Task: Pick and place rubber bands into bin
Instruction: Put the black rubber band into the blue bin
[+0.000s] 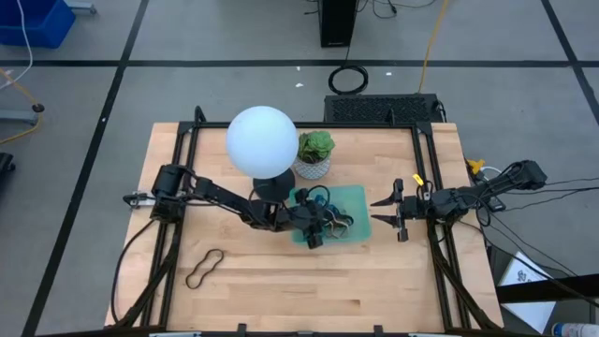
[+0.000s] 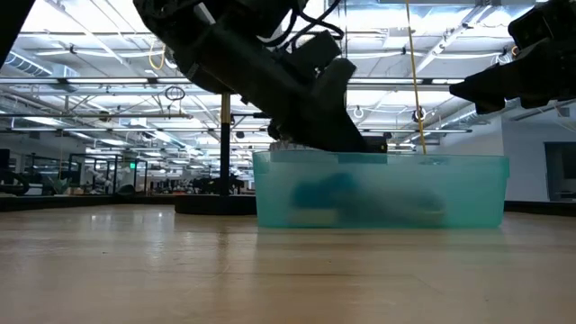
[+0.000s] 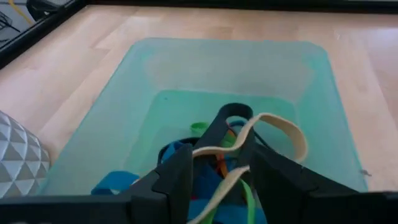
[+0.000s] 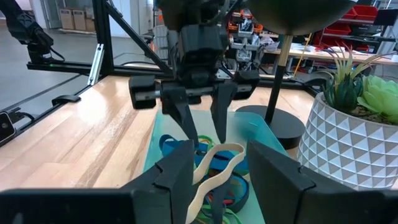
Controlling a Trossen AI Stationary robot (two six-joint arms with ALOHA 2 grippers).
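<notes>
Closest to the table's front edge, a black rubber band lies alone on the wooden table, well away from everything else. It is a long wavy loop.

Farther in, near the middle of the table, sits the mint-green bin. The left gripper hangs over the bin's left side, pointing down into it. Its two dark fingers stand a little apart. A tan rubber band lies below them in the bin. Under it lies a pile of rubber bands in blue, green, orange and black, all inside the bin. From table height the left arm shows behind the bin's near top edge, and the bands show only as dark and blue smudges through the wall.

The right gripper waits just to the right of the bin, up off the table, with its fingers partly open and nothing in them.

Right behind the bin stands a small white plant pot with a green plant. Beside the pot is a lamp with a big white ball on a round black base, and the left arm hides part of its base from above.

Past the table, a black cable coil lies on the grey floor.
</notes>
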